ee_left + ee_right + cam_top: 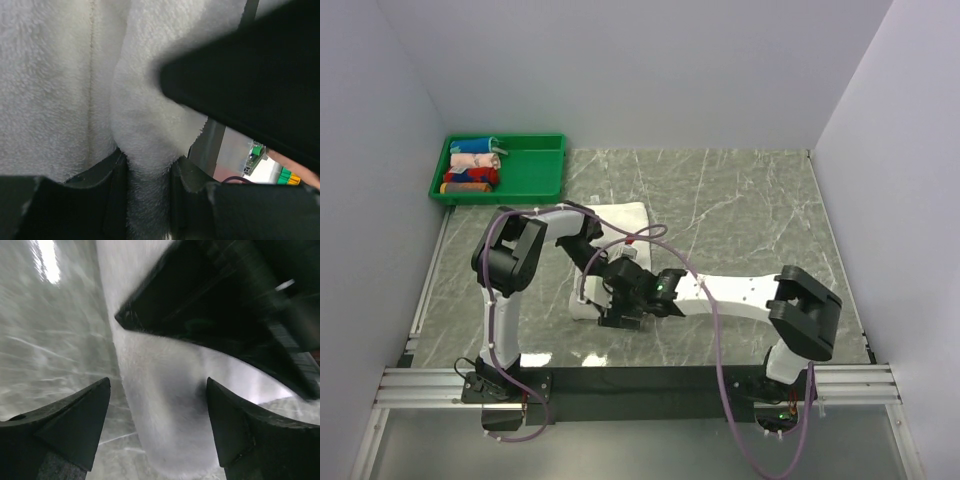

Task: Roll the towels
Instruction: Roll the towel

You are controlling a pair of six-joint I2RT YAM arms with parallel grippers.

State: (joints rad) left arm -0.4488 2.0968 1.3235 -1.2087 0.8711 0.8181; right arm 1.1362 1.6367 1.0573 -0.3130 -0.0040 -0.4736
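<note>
White terry towel (622,216) lies on the marble counter (740,200), left of centre, long axis roughly 12–6. Both arms work its 6 o'clock end: left tool (148,175) is narrow, pinching a fold of towel between its fingers; right tool (157,405) is wide, straddling a rounded, roll-like edge without gripping it. The flat part runs toward 12 from the tools, so I'd judge the roll must advance that way. Only the left arm has a hold.

Stretching grey and marbled as the surface (750,210). Carrying a white towel (620,215) near the middle. Bearing a green tray (535,165) far left.
</note>
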